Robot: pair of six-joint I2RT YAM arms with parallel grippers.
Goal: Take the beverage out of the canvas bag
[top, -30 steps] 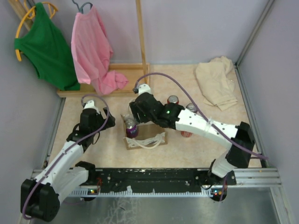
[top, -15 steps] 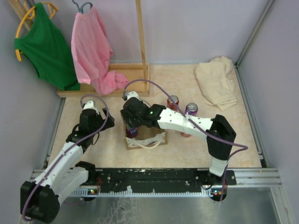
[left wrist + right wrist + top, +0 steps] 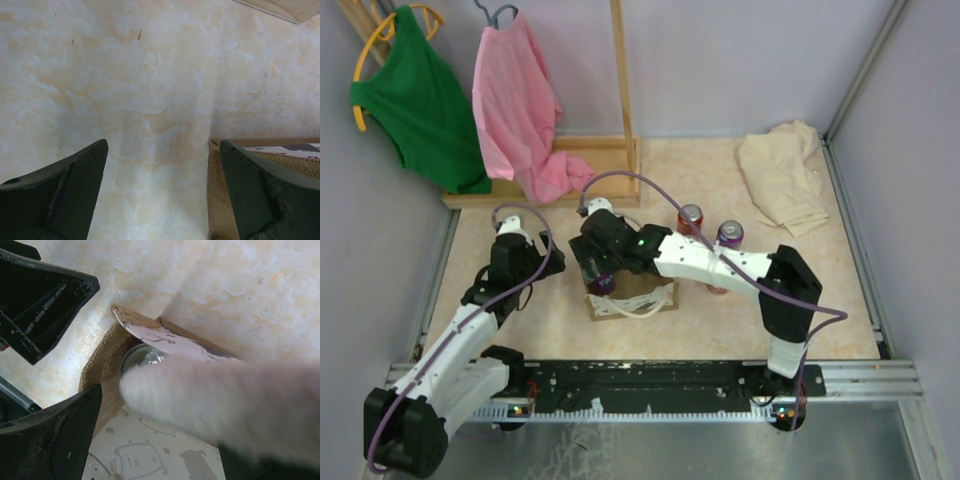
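Your right pincer hangs over the left end of the canvas bag, which sits on the tabletop near the middle, with its white rope handles draped along the near side. The beverage, a purple can, stands inside that left end of the bag. From the right wrist you see its silver top just inside the bag's corner. In that same view the right pincer's jaws stand wide. One dark finger shows at lower left, and the other is mostly hidden behind a white blur, too out of focus to name, that crosses the frame. Nothing is clamped between them, and you cannot tell whether a finger touches the can. Your left pincer is also wide and holds nothing. It hovers over bare tabletop just to the left of the bag, and in the left wrist view its right finger overlaps the bag's woven edge. Behind the right arm, two more cans stand upright on the tabletop, a red one and a purple one, close to each other. A beige cloth lies crumpled in the far right corner. A green shirt and a pink shirt hang on a wooden rack at the far left.
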